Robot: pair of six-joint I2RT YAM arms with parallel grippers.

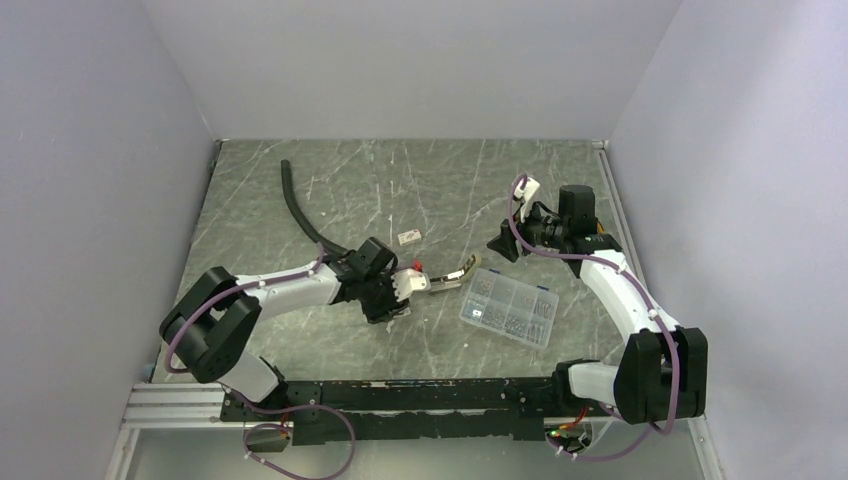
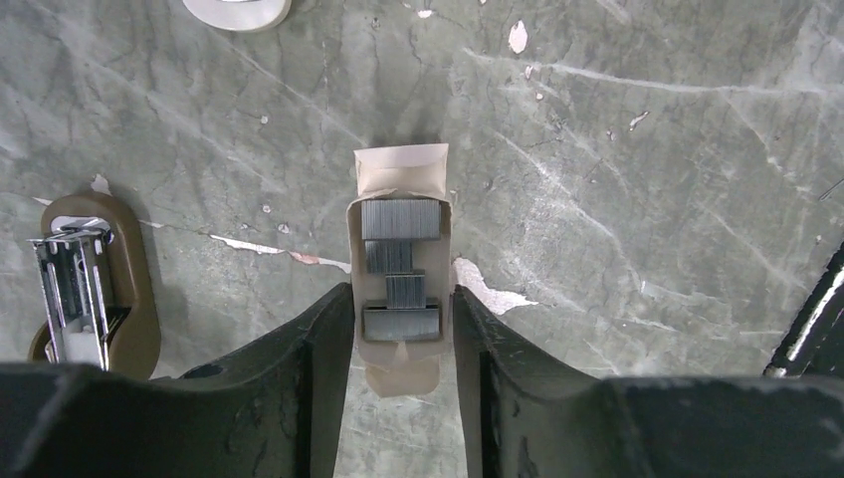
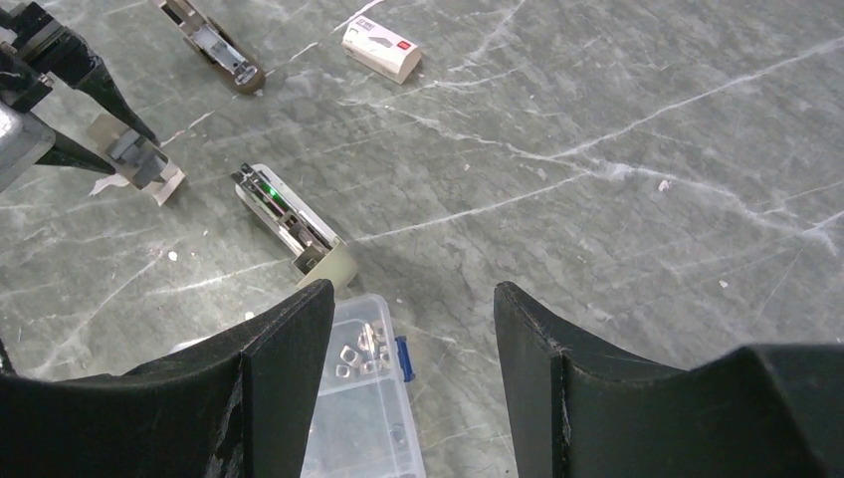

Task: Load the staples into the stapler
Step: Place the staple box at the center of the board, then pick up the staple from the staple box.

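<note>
Several strips of staples [image 2: 401, 224] lie in a tan paper tray [image 3: 139, 164] flat on the table. My left gripper [image 2: 403, 299] is low over the tray with a finger close along each side; the jaws stand slightly apart. The stapler [image 1: 455, 275] lies open beside the clear box, showing a khaki arm end and a white base with a metal channel [image 3: 294, 229]. My right gripper [image 3: 413, 294] hovers open and empty above the clear box's corner, back right of the stapler [image 1: 500, 245].
An olive-brown stapler body with a bare metal channel [image 2: 85, 289] lies just left of the tray. A clear compartment box [image 1: 508, 307] of metal bits sits right of centre. A small white box [image 1: 407, 237] and a black hose [image 1: 295, 205] lie farther back.
</note>
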